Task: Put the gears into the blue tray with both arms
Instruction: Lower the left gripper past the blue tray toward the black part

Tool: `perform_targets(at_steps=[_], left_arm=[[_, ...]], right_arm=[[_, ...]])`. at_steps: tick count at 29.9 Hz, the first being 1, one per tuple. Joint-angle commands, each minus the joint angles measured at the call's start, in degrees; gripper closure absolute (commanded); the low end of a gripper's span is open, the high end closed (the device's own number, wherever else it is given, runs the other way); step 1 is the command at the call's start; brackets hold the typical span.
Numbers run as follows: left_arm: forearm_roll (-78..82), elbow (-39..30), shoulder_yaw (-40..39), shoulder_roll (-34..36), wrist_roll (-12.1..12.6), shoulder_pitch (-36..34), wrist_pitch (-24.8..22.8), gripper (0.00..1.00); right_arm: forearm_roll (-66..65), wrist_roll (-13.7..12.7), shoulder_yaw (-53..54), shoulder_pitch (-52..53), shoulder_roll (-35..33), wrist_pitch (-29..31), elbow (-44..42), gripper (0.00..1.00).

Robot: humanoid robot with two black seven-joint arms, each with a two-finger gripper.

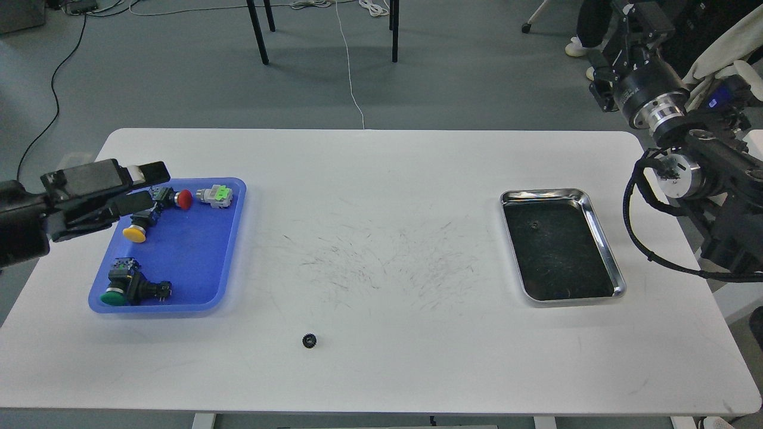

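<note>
One small black gear (pixel 309 341) lies on the white table near its front edge, a little left of centre. A second tiny dark piece, likely the other gear (pixel 533 224), rests inside the steel tray (pixel 603 238) at the right. The blue tray (pixel 194 262) sits at the left and holds several push-button switches. My left gripper (pixel 142 188) hovers over the blue tray's far left corner, its two fingers apart with nothing between them. My right arm rises at the far right, off the table; its gripper (pixel 603 89) is dark and its fingers cannot be told apart.
In the blue tray are a red-capped button (pixel 180 199), a yellow-capped one (pixel 136 232), a green-capped one (pixel 122 291) and a grey-and-green block (pixel 216 195). The table's middle shows scuff marks. Chair legs and cables lie on the floor behind.
</note>
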Motion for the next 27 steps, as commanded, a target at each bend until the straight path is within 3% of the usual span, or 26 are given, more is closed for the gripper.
perform_targets(at_steps=[1,12,17,18,23,25,27], left_arm=[[11.4,0.04,1.12,-4.22,-0.07,0.57,5.03,0.01],[27.85,0.39,3.23,-11.6,-0.07,2.5,8.47,0.02],[38.92,3.11,3.76,-16.17,-0.07,3.38,14.44,0.06],[41.29,3.64,4.2,-17.48,-0.07,4.42,15.41,0.06],[43.95,5.31,4.46,-22.06,-0.07,6.54,17.0,0.06],[44.82,7.68,4.46,-24.26,-0.07,6.81,17.09,0.06],[46.05,9.79,4.55,-25.4,-0.07,6.98,17.52,0.06]], right_arm=[[0.0,0.01,-0.03,-0.22,0.01,-0.2,0.04,0.11],[-0.09,-0.16,-0.2,0.4,-0.08,-0.29,-0.23,0.11],[0.09,-0.25,0.59,0.31,-1.04,-1.43,-0.23,0.1],[0.0,-0.25,0.68,0.05,-1.13,-2.22,-0.31,0.04],[0.0,-0.43,0.24,-0.3,-0.25,-3.81,-4.0,0.03],[0.96,-2.96,0.5,-0.39,-0.08,-3.81,-3.66,0.03],[6.38,-9.18,0.59,-1.0,0.18,-3.81,-3.57,0.03]])
